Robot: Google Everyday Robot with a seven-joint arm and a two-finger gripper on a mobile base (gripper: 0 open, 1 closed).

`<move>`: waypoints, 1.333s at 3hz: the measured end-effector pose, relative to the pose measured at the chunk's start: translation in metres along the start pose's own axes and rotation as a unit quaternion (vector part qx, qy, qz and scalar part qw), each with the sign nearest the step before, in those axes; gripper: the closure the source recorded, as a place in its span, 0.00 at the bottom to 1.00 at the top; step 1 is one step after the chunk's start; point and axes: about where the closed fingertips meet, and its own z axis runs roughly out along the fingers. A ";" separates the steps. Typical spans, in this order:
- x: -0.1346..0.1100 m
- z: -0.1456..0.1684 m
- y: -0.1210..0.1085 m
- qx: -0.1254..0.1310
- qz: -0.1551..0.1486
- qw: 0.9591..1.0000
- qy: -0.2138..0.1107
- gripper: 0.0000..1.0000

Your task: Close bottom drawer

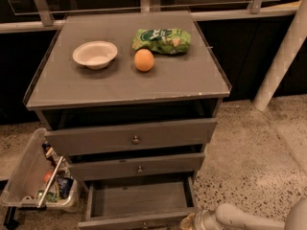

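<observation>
1. A grey-brown wooden cabinet [213,128] stands in the middle, and it has three drawers in its front.
2. The bottom drawer [139,199] is the lowest drawer of the cabinet. It is pulled far out, so its bare wooden inside shows. Nothing lies in it.
3. The pincer [188,222] is down low at the front right corner of the cabinet, just beside the right end of the bottom drawer's front board. The pincer is partly open, but I cannot tell if it touches the board.
4. The pale arm [244,218] comes in low from the right of the cabinet and ends at the pincer.
5. The middle drawer [136,166] is just above the bottom one and has a small round knob.
6. The top drawer [129,137] is the tallest one and has a knob too. A dark gap shows above it, under the cabinet's top.
7. The flat surface [120,87] on top of the cabinet holds three things.
8. A white bowl [95,54] sits on the left part of the cabinet top, right side up.
9. An orange [144,60] sits near the middle of the cabinet top, close to the bowl but not touching it.
10. A green bag [162,40] lies flat at the back of the cabinet top, just behind the orange.
11. A clear plastic bin [26,174] leans by the cabinet's lower left side, with small things in it.
12. A white pole [283,56] slants up on the right of the cabinet.
13. The cabinet stands on a speckled floor [249,162].
</observation>
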 end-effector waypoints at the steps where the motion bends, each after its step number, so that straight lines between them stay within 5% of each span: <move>1: 0.000 0.000 0.000 0.000 0.000 1.000 0.000 0.36; 2: 0.000 0.000 0.000 0.000 0.000 1.000 0.000 0.12; 3: -0.008 0.007 -0.006 0.001 -0.012 1.000 -0.005 0.00; 4: -0.037 0.021 -0.023 0.010 -0.054 0.998 -0.016 0.18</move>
